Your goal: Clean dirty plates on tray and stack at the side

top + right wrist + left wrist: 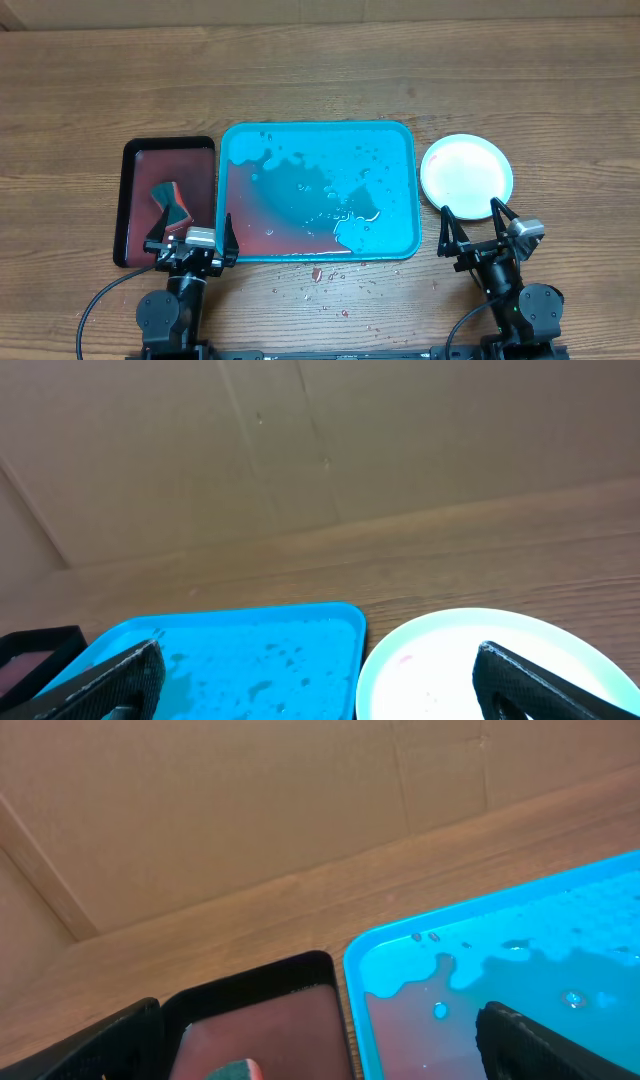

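Pincers first: left pincer [193,228] and right pincer [471,222] both gape wide, holding nothing. Left hangs over the near edges of maroon tray [135,200] and teal tray [320,126]; right sits just short of the plates [467,170], stacked on the table [320,60] beside the tray. Tray holds only pinkish water [265,215]. I judge stacking finished; next I'd confirm the count, since only white over a blue rim shows.

Both arms are matte black. The left arm [168,305], at the tray's [318,128] near left corner, has round joint housings, a pale grey block [202,238] at its wrist and two slim, tapering black fingers [231,238]. The right arm [528,300], at the tray's near right corner, is built alike. A thin black cable [84,312] loops from each base.
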